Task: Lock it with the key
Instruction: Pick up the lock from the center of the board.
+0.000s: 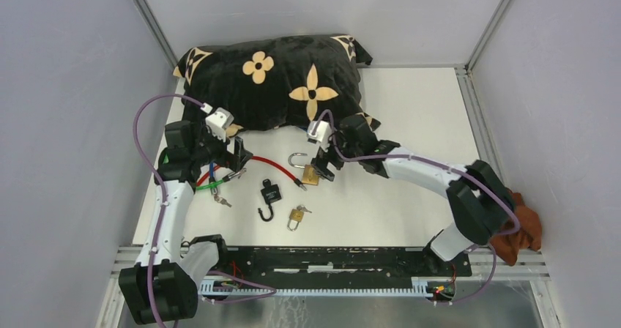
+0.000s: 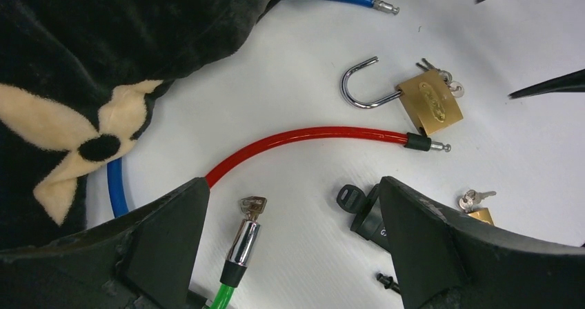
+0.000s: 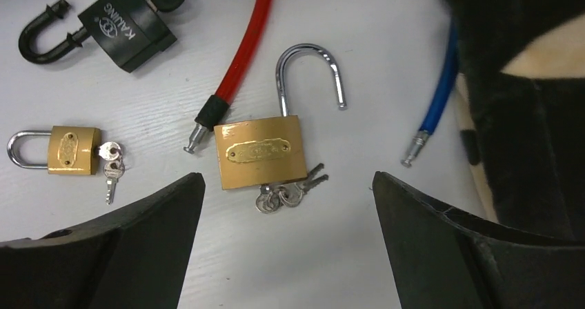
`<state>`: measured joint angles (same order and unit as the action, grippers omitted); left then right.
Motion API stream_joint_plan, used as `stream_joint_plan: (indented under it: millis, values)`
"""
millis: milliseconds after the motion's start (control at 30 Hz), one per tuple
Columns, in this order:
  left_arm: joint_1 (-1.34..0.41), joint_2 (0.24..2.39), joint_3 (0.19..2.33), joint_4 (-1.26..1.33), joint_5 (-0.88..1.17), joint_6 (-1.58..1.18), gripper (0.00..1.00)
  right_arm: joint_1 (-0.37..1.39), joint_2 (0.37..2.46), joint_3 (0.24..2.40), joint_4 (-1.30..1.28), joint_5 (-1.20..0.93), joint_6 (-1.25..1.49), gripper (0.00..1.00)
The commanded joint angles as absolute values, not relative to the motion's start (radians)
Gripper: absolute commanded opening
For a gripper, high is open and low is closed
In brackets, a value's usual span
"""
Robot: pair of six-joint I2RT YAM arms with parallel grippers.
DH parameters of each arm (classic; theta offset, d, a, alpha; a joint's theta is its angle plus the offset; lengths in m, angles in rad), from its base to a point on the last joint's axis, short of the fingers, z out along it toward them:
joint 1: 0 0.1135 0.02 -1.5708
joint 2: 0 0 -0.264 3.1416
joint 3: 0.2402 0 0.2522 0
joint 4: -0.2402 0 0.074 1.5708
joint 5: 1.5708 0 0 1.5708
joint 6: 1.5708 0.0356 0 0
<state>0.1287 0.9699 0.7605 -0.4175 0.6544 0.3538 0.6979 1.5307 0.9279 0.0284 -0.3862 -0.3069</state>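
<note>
A large brass padlock (image 3: 260, 150) lies on the white table with its steel shackle swung open and a bunch of keys (image 3: 290, 192) in its underside. My right gripper (image 3: 288, 176) hovers just above it, open, with nothing between the fingers. From above, this padlock (image 1: 310, 173) sits right under the right gripper (image 1: 326, 163). My left gripper (image 2: 291, 185) is open and empty too, over a green cable lock (image 2: 241, 243) with a key (image 2: 253, 207) in its chrome end. The brass padlock (image 2: 431, 102) lies further off in that view.
A small brass padlock (image 1: 296, 216) with keys and a black padlock (image 1: 269, 193) with its key lie nearer the front. A red cable (image 1: 274, 168) lies on the table and a blue cable (image 3: 438, 95) runs under the black flowered cushion (image 1: 271, 79). A brown cloth (image 1: 520, 229) sits at the right edge.
</note>
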Motion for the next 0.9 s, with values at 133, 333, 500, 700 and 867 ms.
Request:
stream_joint_plan:
  millis: [133,333,500,700,867]
  values:
    - [0.128,0.982,0.816,-0.458,0.728,0.412,0.96,0.787,1.8,1.152,-0.248,-0.372,-0.521,0.98]
    - [0.127,0.992,0.812,-0.466,0.736,0.435,0.96,0.798,1.913,1.212,-0.268,-0.322,-0.553,0.98]
    - [0.126,1.009,0.822,-0.481,0.754,0.459,0.95,0.798,1.974,1.248,-0.294,-0.329,-0.573,0.88]
    - [0.108,1.043,0.88,-0.575,0.775,0.539,0.92,0.795,1.966,1.197,-0.323,-0.36,-0.585,0.39]
    - [-0.003,1.074,0.962,-0.82,0.676,0.742,0.81,0.789,1.901,1.132,-0.293,-0.415,-0.526,0.14]
